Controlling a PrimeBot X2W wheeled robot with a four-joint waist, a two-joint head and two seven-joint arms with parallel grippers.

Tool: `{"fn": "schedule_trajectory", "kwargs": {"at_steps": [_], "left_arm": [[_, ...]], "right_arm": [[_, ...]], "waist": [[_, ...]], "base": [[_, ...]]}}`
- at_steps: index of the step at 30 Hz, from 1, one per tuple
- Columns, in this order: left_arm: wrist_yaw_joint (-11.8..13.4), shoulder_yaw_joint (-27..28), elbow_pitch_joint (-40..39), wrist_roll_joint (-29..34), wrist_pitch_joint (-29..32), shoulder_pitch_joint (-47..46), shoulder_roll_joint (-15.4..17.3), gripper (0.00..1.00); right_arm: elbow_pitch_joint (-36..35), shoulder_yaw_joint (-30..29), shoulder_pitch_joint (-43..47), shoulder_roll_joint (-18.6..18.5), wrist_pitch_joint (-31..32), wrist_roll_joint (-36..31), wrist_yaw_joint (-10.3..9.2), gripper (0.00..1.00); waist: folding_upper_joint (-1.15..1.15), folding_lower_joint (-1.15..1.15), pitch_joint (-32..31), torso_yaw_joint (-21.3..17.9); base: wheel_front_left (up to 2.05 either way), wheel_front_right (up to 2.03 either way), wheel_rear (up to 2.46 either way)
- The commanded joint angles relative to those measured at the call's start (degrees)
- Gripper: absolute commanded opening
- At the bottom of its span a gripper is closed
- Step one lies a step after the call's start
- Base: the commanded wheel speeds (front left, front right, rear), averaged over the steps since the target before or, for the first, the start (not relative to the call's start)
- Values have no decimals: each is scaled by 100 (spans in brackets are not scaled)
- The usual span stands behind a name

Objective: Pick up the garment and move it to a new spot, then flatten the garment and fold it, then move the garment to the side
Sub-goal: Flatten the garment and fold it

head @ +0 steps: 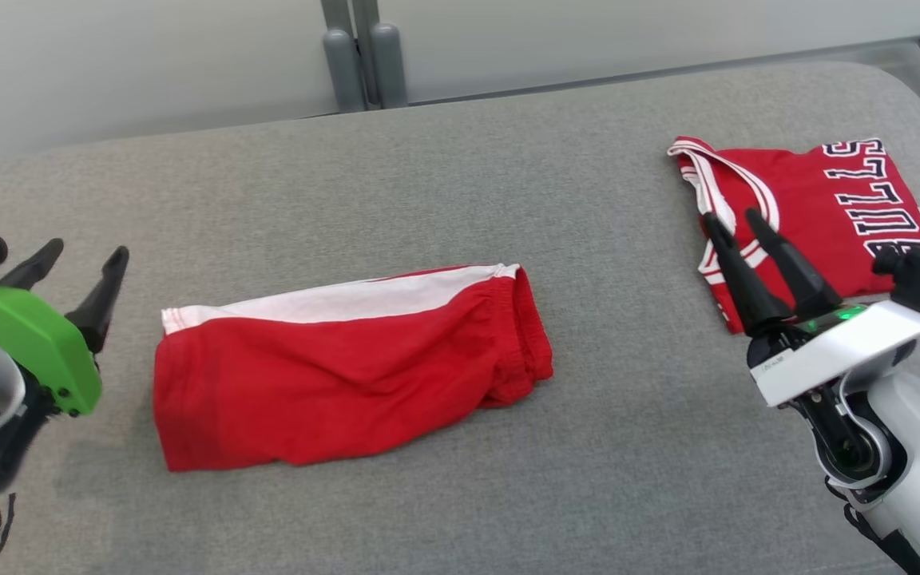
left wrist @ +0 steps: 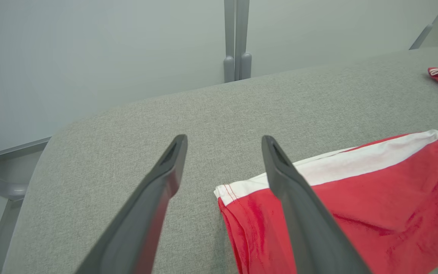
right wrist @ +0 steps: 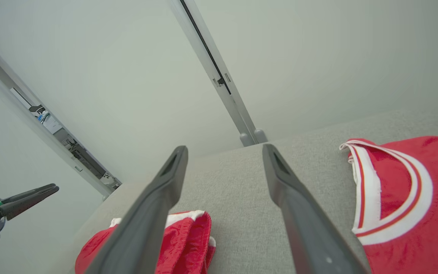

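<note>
The garment, red shorts with a white side stripe, lies folded on the grey fabric surface at the centre. My left gripper hovers open just left of the shorts' hem, holding nothing. In the left wrist view its fingers stand wide apart above the surface, with the shorts' hem corner beneath the right finger. My right gripper is open at the right, its tips over the edge of a folded jersey. The right wrist view shows its fingers spread, with the shorts at the lower left.
A folded red jersey with white trim and dark lettering lies at the far right of the surface. A grey post stands against the pale wall behind. The surface's rounded corners fall away at the far left and right.
</note>
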Motion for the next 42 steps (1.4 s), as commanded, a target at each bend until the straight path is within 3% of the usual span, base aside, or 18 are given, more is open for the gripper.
{"fn": "schedule_trajectory", "kwargs": {"at_steps": [1,9,14,20,25,34,42], "left_arm": [[142,39,-196,160,-276,220,11,100],[1126,515,-1026,494,-1774,1197,-198,100],[1450,1450,-1434,1247,-1854,1998,-831,100],[1241,2820,-1749,2588,-1855,3224,-1916,100],[722,3453,-1593,3305,-1856,3783,-2640,100],[-58,4000,-1175,3886,-1857,3659,-3300,100],[-480,4207,-843,4142,-1857,3476,-3712,100]], "right_arm": [[-63,-321,223,163,-11,-370,0,100],[-289,-1859,1087,1071,-13,-2055,0,100],[-505,-2425,1544,1548,-14,-2807,0,100],[-421,-2685,1904,1917,-14,-3728,0,100],[-239,-2543,1928,2026,-14,-4210,0,100],[199,-2243,1481,2100,-6,-4197,0,100],[1312,-1392,508,2237,774,-4015,-2,100]], "waist": [[0,0,-123,169],[0,0,-246,363],[0,0,-277,402],[0,0,-331,355],[0,0,-301,369],[0,0,-163,615],[0,0,-36,1005]], "base": [[0,0,0],[0,0,0],[0,0,0],[0,0,0],[0,0,0],[0,0,0],[0,0,0]]}}
